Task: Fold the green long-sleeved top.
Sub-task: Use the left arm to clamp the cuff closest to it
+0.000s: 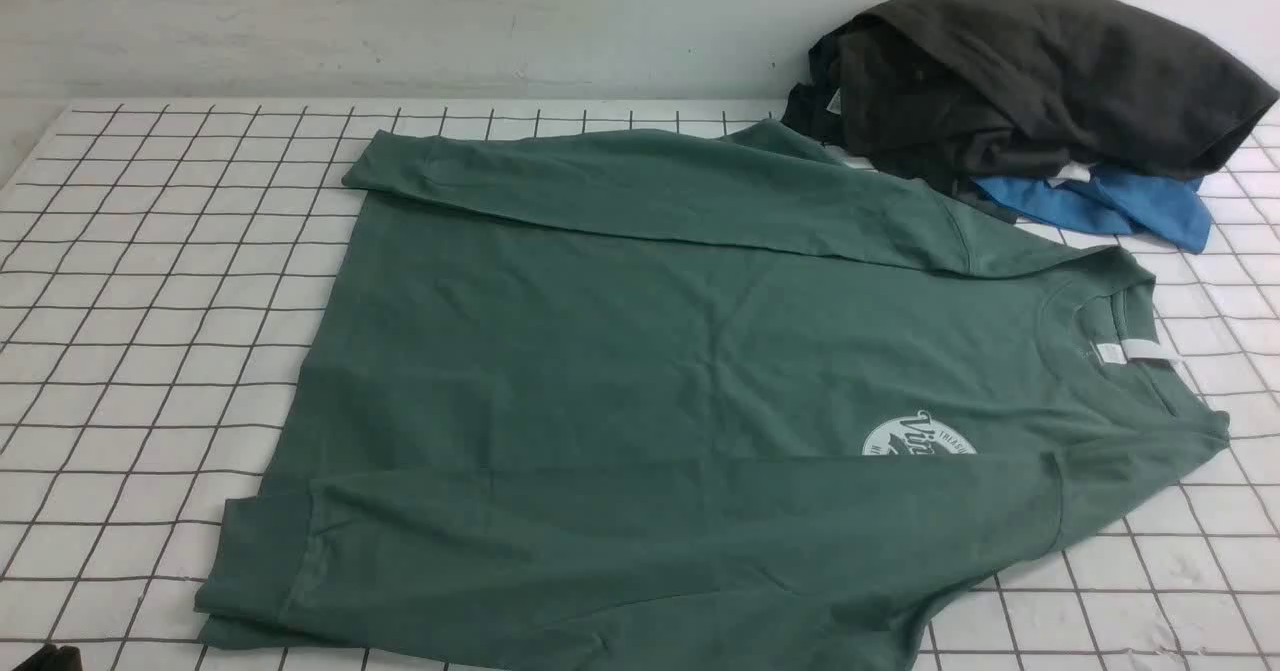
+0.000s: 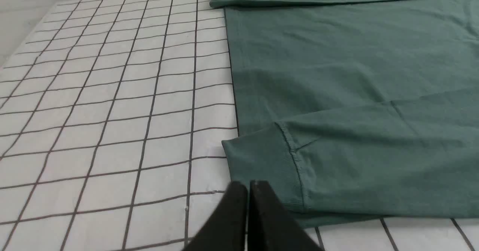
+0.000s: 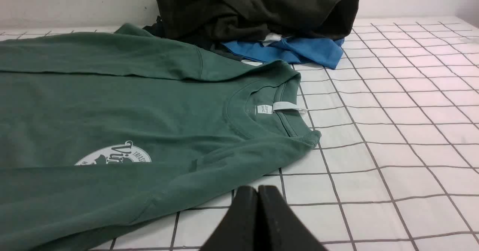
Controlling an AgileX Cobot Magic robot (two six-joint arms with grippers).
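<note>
The green top [image 1: 640,351] lies spread flat on the checked table [image 1: 150,301], chest side up. Its collar end points toward the pile of dark clothes [image 1: 1030,71], and its hem lies at the opposite end. Both sleeves are folded in over the body. One runs along the top's far edge and ends at a cuff [image 1: 385,156] near the hem corner. The other runs along the near edge and covers the lower half of the white round logo [image 1: 918,436]. A white label [image 1: 1140,349] shows inside the collar. The pile touches the top's far shoulder, and a blue garment [image 1: 1110,206] sticks out from under the pile, just beside the collar.

The left gripper [image 2: 248,185] hangs at the top's near cuff [image 2: 262,165], its jaws pressed together with nothing between them; it does not touch the cloth. The right gripper [image 3: 257,189] sits over bare table just beside the top's near shoulder, its jaws likewise closed on nothing.
</note>
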